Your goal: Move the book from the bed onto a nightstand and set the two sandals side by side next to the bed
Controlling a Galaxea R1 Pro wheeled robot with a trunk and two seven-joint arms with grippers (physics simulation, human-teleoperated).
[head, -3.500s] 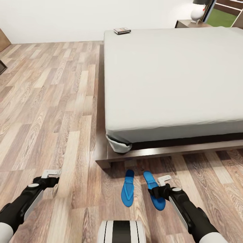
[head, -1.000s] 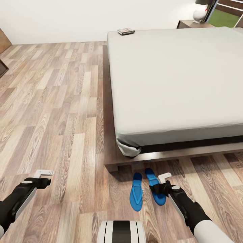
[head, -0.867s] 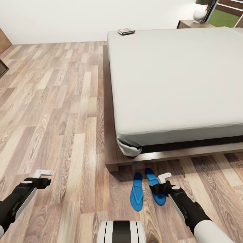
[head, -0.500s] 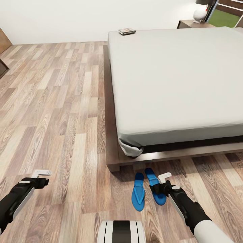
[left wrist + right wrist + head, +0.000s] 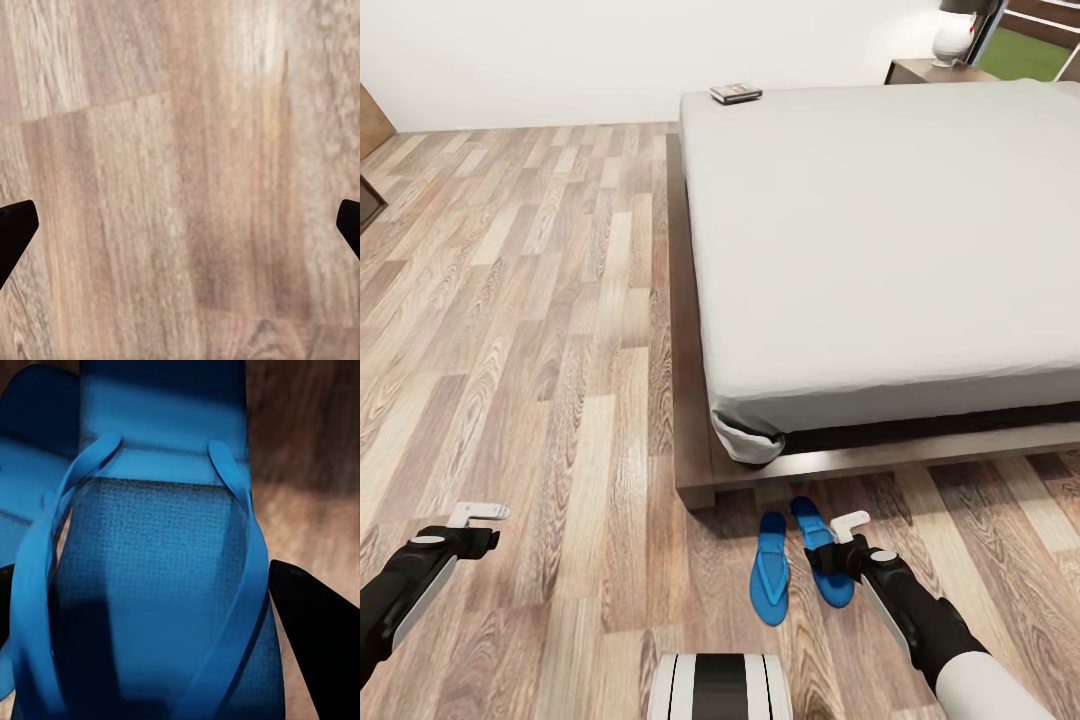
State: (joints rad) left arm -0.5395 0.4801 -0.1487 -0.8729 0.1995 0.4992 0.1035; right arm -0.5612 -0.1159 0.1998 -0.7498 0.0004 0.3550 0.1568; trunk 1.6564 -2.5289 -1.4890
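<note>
Shifted rightward in the head view since 3.5 s ago, by camera motion: bed (image 5: pixel 880 230), with nightstand (image 5: pixel 925 70) beyond. Narrowed too: gap between left sandal (image 5: pixel 771 570) and right sandal (image 5: pixel 157 585), both beside the bed's foot corner. Spread wide astride the right sandal: right gripper (image 5: pixel 840 535). Spread wide over bare floor (image 5: pixel 180 150): left gripper (image 5: pixel 478 515). Probably best: nudge gently, level the toes, then fetch the book (image 5: pixel 736 94) from the far mattress corner.

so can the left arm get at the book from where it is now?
Probably not. The book lies at the mattress's far corner on the bed, while the left gripper hangs open over bare floor near the robot, well short of it. Nothing blocks the way; the base would likely need to move closer.
</note>
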